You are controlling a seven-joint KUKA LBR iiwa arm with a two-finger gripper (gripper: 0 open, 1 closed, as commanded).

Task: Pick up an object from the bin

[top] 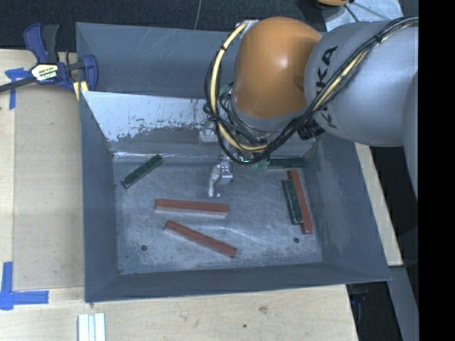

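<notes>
Single arm [370, 77] comes in from the view's right, and its orange wrist cover [274, 62] and looped yellow and black cables [229, 139] hang over the back half of the grey bin [96, 212]. The pincer [217, 181] sticks out under the cover as a small silvery tip, low over bare bin floor at about mid-bin. Cannot tell from this angle whether it is open or closed. The closest thing is the flat reddish-brown stick [192, 206], lying crosswise just in front of the pincer on the near-wall side. Its view-right end is almost under the tip, and cannot tell whether they touch. The slanted reddish-brown stick [200, 238] lies further out the same way, beyond the first one, near it but apart. The lone dark green stick [142, 170] is well off to the pincer's view-left, tilted, at about the pincer's own depth in the bin. On the pincer's view-right, clear of it, the paired green stick [291, 201] and the paired reddish-brown stick [303, 204] lie side by side, touching, running front to back. The crosswise green stick [286, 163] sits at the back end of that pair, also view-right of the pincer, with part of it under the cables. All sticks lie flat on the floor.
</notes>
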